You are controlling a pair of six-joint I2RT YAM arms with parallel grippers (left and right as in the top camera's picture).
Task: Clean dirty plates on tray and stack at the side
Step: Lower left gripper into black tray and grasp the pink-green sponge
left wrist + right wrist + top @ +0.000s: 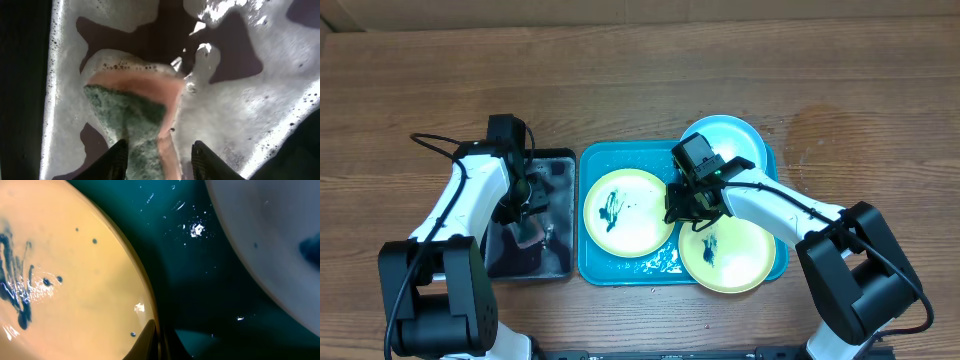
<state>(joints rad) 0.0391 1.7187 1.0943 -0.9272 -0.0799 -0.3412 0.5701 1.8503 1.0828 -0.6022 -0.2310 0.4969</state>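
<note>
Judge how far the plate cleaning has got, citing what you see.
Done: nothing is stacked aside. In hand: the left gripper is open over a sponge in the foamy black tray; the right gripper is at the left plate's rim. Left: it, the right plate and the blue plate lie on the tray, the yellow two smeared.

The table (640,60) is brown wood. Two things lie right on it, side by side. The big blue tray (592,255) sits in the middle. The smaller black tray (563,160) sits just beside it, on the left arm's side. A darker patch (820,125) marks the wood.
</note>
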